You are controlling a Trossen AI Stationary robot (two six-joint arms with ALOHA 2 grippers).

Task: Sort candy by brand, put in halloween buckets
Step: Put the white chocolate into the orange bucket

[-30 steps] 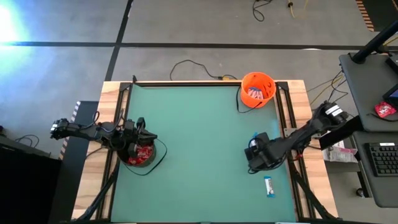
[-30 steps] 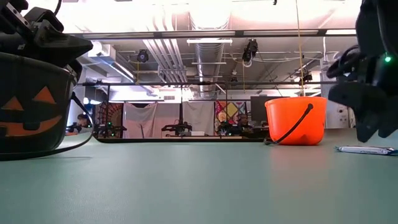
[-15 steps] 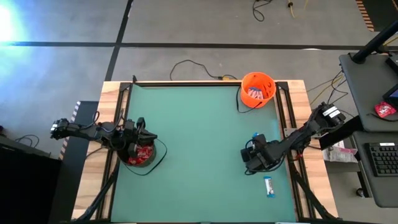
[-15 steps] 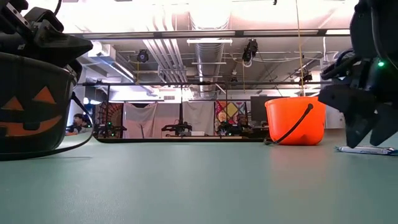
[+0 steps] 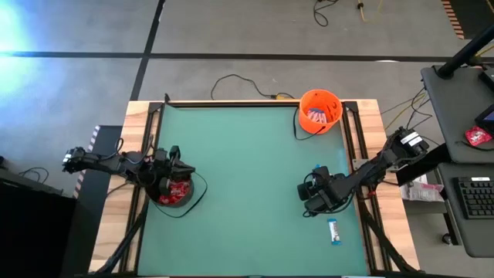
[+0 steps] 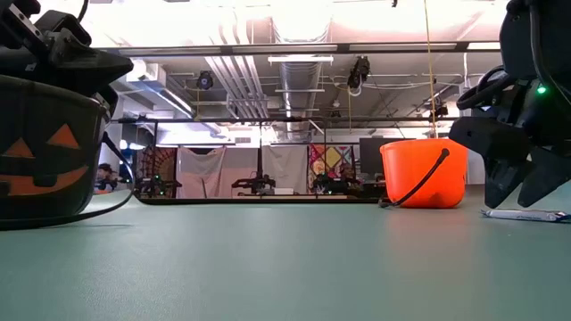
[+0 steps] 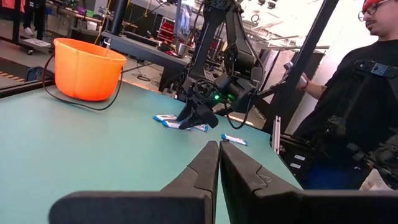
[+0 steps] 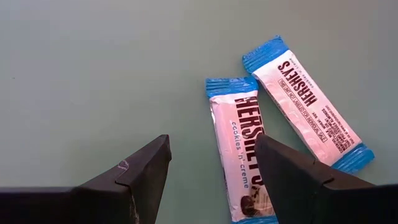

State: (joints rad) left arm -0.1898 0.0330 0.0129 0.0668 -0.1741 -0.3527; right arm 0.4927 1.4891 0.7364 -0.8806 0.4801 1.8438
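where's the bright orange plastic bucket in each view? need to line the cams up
High view: bright orange plastic bucket at the table's far edge, right of centre, white-and-blue candy bars inside.
Low view: right of centre, standing on the table.
Left wrist view: upper left, far across the table.
Right wrist view: not in it.
Shared landmark: the open right claw, on the near side of the bucket.

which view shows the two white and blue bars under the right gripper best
The right wrist view: both white-and-blue bars lie flat on the green table, labels readable, just past the open right gripper. The high view hides them under the arm. The left wrist view shows them small beneath that gripper. The low view shows only one thin bar edge-on.
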